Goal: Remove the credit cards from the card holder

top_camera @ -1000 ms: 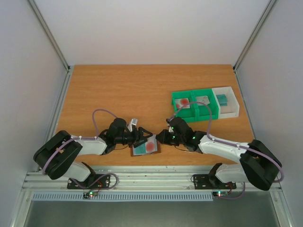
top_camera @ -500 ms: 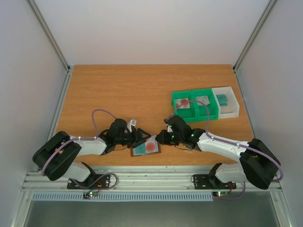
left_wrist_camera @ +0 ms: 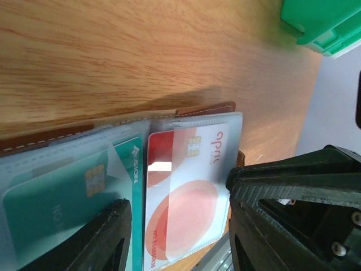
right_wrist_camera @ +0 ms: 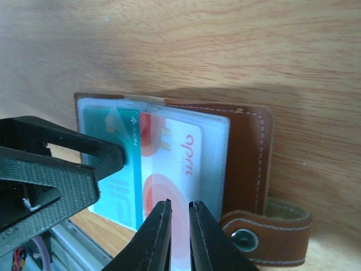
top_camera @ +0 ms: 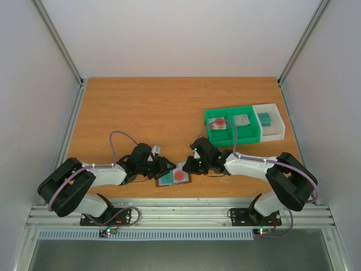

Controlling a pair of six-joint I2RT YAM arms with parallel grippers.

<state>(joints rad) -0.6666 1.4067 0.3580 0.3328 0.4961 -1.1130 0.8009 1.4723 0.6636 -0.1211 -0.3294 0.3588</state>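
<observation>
At the near edge of the wooden worktop [top_camera: 141,107], between the two arms, a brown leather bifold card holder [right_wrist_camera: 248,158], lying open and flat, with its closing tab [right_wrist_camera: 271,231] and metal snap sticking out to one side; inside, clear plastic sleeves [left_wrist_camera: 73,141] holding two cards side by side: a teal card [left_wrist_camera: 51,197] with a chip, and just beside it a pale pinkish card [left_wrist_camera: 189,186] with a red round blot, both tucked in. Left tool [left_wrist_camera: 176,192] low over the holder, jaws apart, one finger [left_wrist_camera: 107,237] over the teal card's sleeve, the other beyond the pinkish card's outer edge, straddling that card; nothing clamped. Right tool [right_wrist_camera: 179,206] facing it from the opposite side, fingers nearly together with a thin slit between, tips at the pinkish card's free edge; whether pinching card or sleeve, or merely over it, cannot tell. Well apart, toward the far right of the worktop, green plastic bins [top_camera: 248,134] next to a white bin [top_camera: 276,132]; in them a second blotted card [top_camera: 218,122], a plain grey card [top_camera: 241,119] and a blue-green card [top_camera: 264,117], one per compartment.
</observation>
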